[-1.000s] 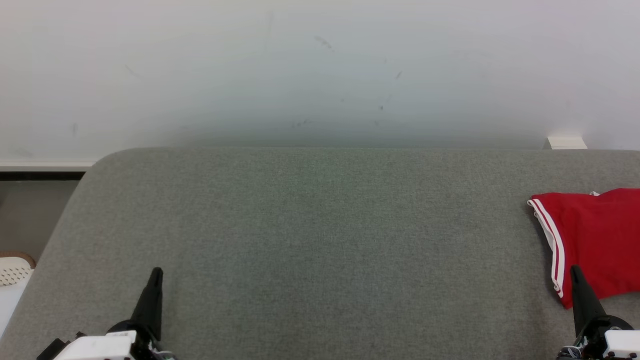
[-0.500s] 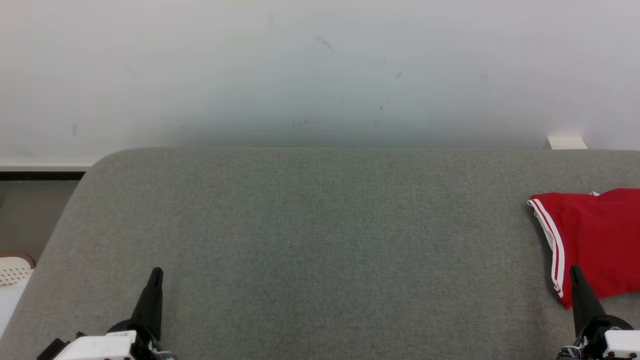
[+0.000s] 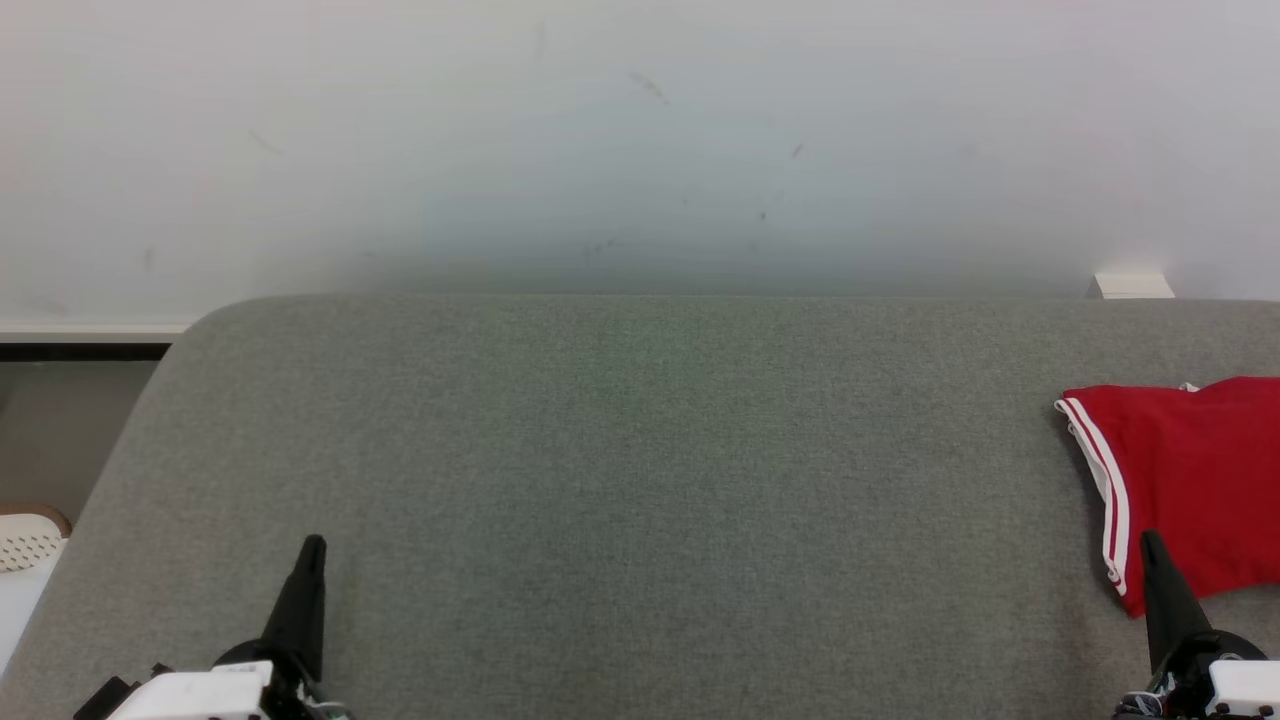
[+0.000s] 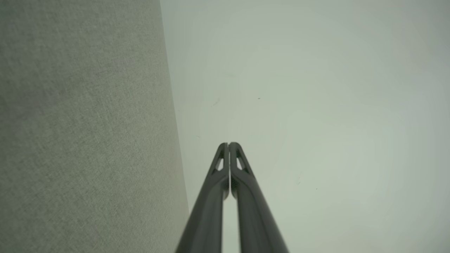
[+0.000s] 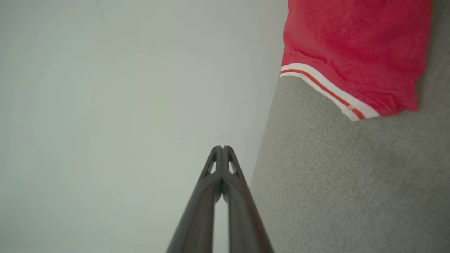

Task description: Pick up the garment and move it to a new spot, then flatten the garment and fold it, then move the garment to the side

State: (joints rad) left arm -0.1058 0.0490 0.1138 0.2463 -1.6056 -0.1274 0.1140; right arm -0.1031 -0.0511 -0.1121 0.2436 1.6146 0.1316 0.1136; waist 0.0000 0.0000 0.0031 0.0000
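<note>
The garment [image 3: 1190, 480] is red with white stripes along one edge and lies folded at the right edge of the grey padded surface [image 3: 640, 480]; the picture's border cuts off part of it. In the right wrist view the garment [image 5: 355, 52] sits at the upper right. My right gripper [image 3: 1150, 545] is shut and empty, its tip just in front of the garment's near corner. My left gripper [image 3: 313, 548] rests at the lower left, also shut with nothing in it. Each wrist view shows its two fingers pressed together: left gripper [image 4: 228, 144], right gripper [image 5: 222, 147].
A pale wall [image 3: 640, 140] rises behind the padded surface. A white perforated basket [image 3: 25, 545] stands off the surface's left edge, over the floor. A small white block [image 3: 1132, 285] sits at the far right by the wall.
</note>
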